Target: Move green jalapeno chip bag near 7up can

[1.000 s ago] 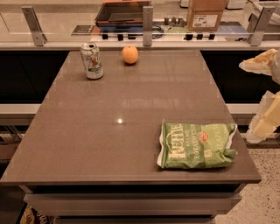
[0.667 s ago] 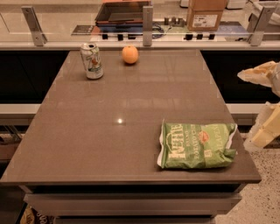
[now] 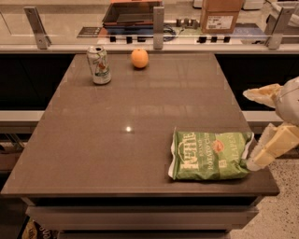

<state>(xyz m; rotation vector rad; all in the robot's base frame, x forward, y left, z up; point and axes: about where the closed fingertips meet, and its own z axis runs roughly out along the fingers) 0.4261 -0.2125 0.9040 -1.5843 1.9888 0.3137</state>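
Observation:
The green jalapeno chip bag (image 3: 210,155) lies flat near the table's front right corner, with white "Kettle" lettering and an orange-red emblem. The 7up can (image 3: 99,65) stands upright at the far left of the table, well away from the bag. My gripper (image 3: 248,129) reaches in from the right edge, open, with pale fingers. The upper finger (image 3: 261,94) is above the table's right edge. The lower finger (image 3: 272,148) has its tip right beside the bag's right crimped end. It holds nothing.
A round orange fruit (image 3: 139,58) sits at the far edge, right of the can. A counter with a rail, metal posts, a tray (image 3: 131,13) and a cardboard box (image 3: 221,15) runs behind the table (image 3: 117,116). Speckled floor lies to the right.
My gripper has moved down and leftward, closer to the bag's right end. The bag, can and orange have not moved.

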